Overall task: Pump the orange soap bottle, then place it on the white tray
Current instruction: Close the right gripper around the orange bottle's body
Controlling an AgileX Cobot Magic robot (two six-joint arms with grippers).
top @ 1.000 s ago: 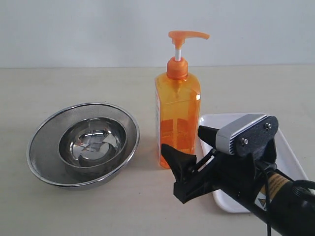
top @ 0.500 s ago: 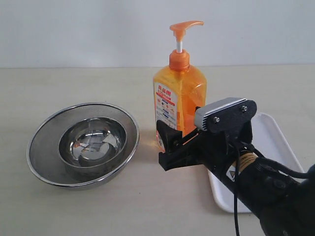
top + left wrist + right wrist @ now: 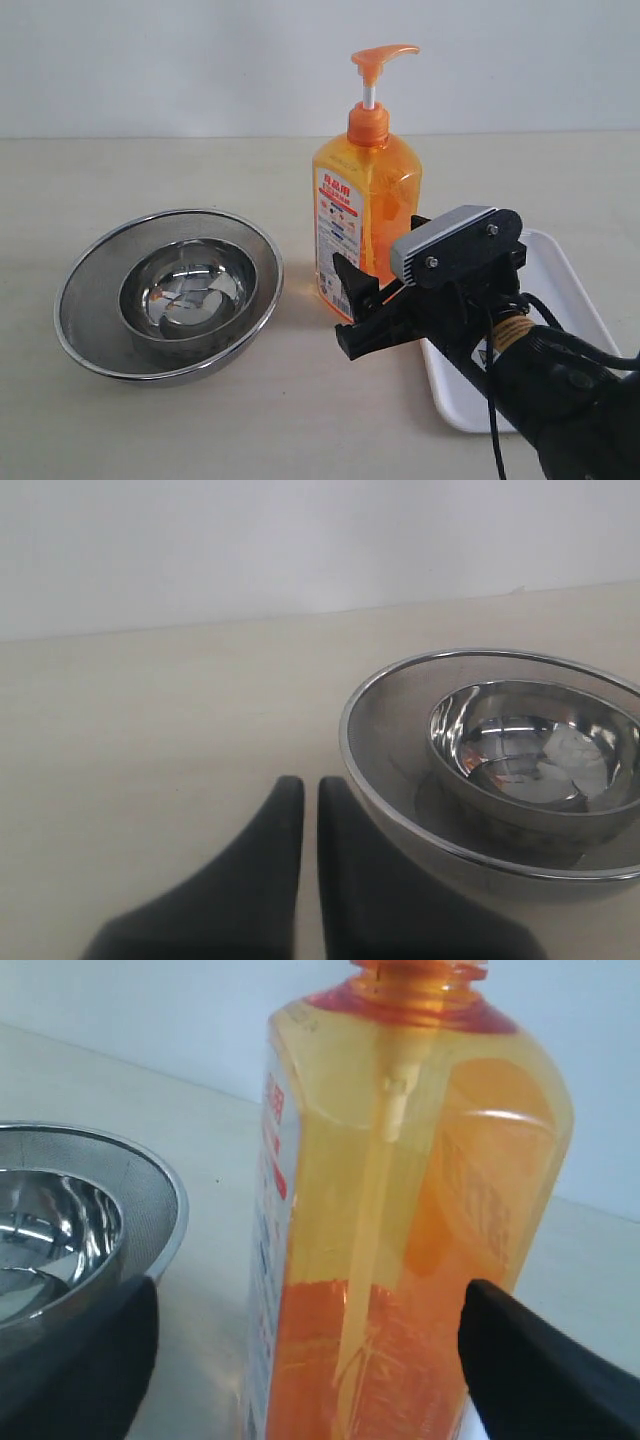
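The orange soap bottle (image 3: 365, 215) stands upright on the table, its pump head raised and its white-red label facing the exterior camera. Its right side is next to the white tray (image 3: 565, 290). My right gripper (image 3: 385, 250) is open with its jaws either side of the bottle's lower body. In the right wrist view the bottle (image 3: 400, 1210) fills the space within my right gripper (image 3: 310, 1295). One finger stands apart from the bottle and the other is at its edge. My left gripper (image 3: 310, 785) is shut and empty, resting beside the steel bowls.
Two nested round steel bowls (image 3: 170, 290) sit left of the bottle, also seen as bowls (image 3: 500, 750) and bowls (image 3: 60, 1220) in the wrist views. The right arm's body hangs over the tray's near left part. A pale wall backs the table.
My right gripper has moved forward around the bottle's lower body. The bottle has turned, bringing its label to face the camera, and shifted slightly right.
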